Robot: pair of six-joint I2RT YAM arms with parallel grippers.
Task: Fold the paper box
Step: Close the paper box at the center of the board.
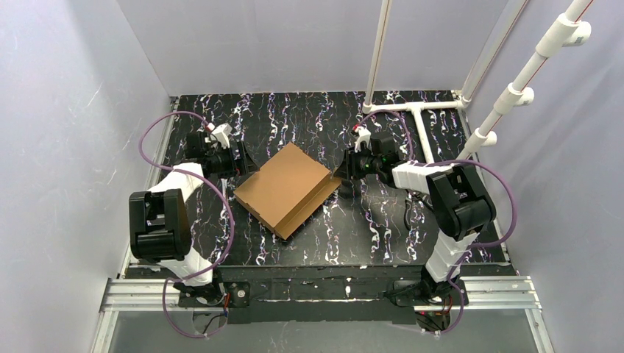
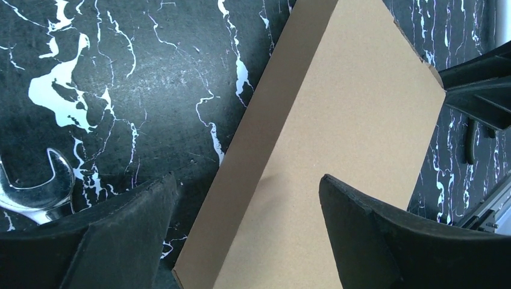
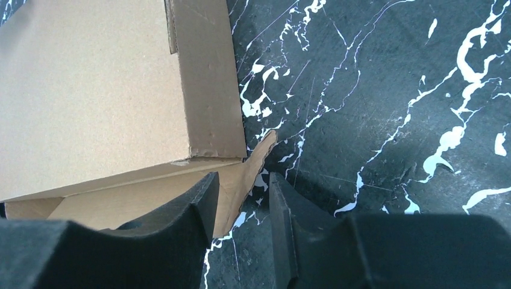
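Note:
The paper box (image 1: 287, 187) is a brown cardboard box lying flat in the middle of the black marbled table, its lid down and one front wall open on the near right side. My left gripper (image 1: 239, 163) hovers at its back left edge. In the left wrist view the left gripper (image 2: 247, 186) is open wide, straddling the side wall of the paper box (image 2: 355, 120) without touching it. My right gripper (image 1: 344, 176) is at the right corner. Its narrowed jaws (image 3: 241, 180) stand around a loose corner flap (image 3: 250, 174), with a gap still showing beside the right finger (image 3: 283, 211).
A white pipe frame (image 1: 412, 110) stands on the table at the back right, close behind the right arm. Grey walls close in both sides and the back. An aluminium rail (image 1: 316, 290) runs along the near edge. A shiny wrench-shaped metal piece (image 2: 36, 192) lies by the left finger.

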